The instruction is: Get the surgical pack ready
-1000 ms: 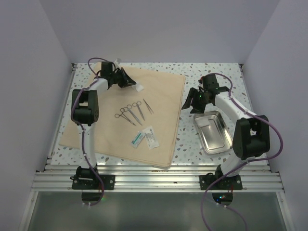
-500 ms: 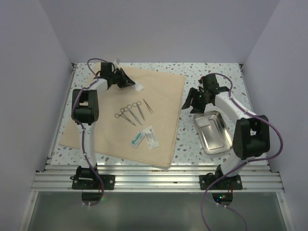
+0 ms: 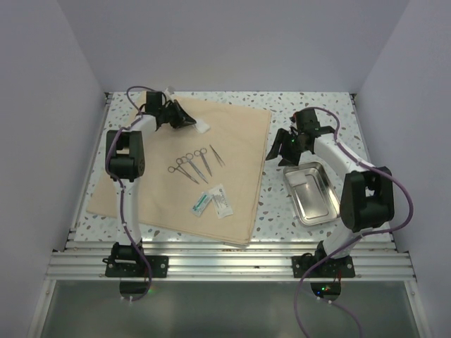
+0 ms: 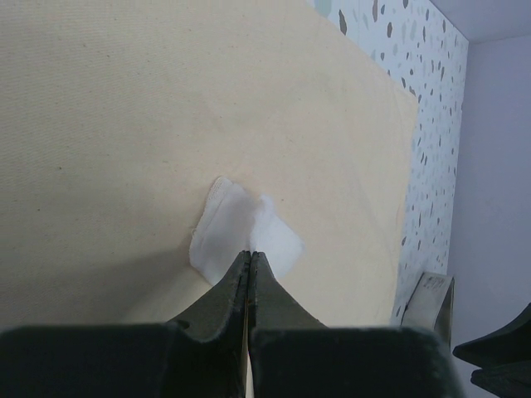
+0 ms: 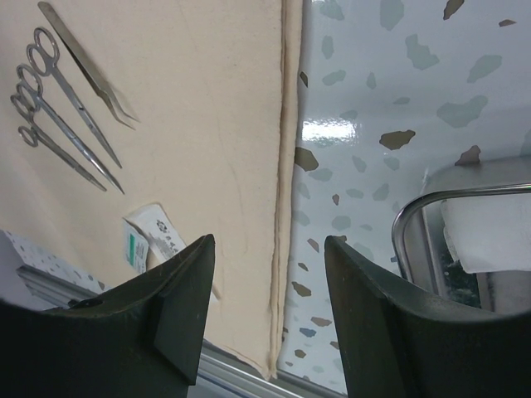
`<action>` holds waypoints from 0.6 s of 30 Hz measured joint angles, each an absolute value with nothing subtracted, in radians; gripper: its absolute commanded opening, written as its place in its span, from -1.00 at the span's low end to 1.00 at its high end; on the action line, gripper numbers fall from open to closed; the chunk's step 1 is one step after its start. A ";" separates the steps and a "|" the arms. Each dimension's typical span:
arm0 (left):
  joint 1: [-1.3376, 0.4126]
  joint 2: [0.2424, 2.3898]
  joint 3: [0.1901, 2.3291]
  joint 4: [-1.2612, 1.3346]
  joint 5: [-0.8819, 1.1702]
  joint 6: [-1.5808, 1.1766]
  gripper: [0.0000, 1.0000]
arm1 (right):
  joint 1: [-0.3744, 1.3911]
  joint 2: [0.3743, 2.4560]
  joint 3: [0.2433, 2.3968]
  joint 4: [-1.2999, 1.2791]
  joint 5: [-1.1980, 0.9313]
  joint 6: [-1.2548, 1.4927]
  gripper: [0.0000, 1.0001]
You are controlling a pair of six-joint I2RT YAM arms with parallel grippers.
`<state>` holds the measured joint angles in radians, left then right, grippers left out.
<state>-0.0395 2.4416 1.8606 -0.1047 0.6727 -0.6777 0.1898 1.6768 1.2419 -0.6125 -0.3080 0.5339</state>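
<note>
Though closed, left tool [image 4: 250,256] on gauze [image 4: 233,234]

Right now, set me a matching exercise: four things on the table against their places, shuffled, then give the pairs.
1. tray
2. gauze
3. scissors
4. packets

A. middle of the cloth
B. bare table, right of the cloth
C. cloth, near side
D. cloth, at the left gripper's tips

Pairs: 1-B, 2-D, 3-A, 4-C.
</note>
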 measured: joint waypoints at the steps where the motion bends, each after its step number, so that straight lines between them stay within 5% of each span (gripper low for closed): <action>1: -0.039 2.444 1.864 -0.106 0.673 -0.677 -1.00 | 0.190 1.679 1.242 -0.612 -0.308 0.534 0.19; 10: -0.030 2.481 1.902 -0.136 0.673 -0.677 -0.99 | 0.190 1.682 1.242 -0.613 -0.308 0.533 0.20; 14: -0.030 2.493 1.907 -0.159 0.674 -0.666 -0.29 | 0.190 1.682 1.242 -0.613 -0.308 0.533 0.19; 18: -0.029 2.479 1.898 -0.143 0.692 -0.667 0.11 | 0.190 1.682 1.242 -0.613 -0.308 0.533 0.20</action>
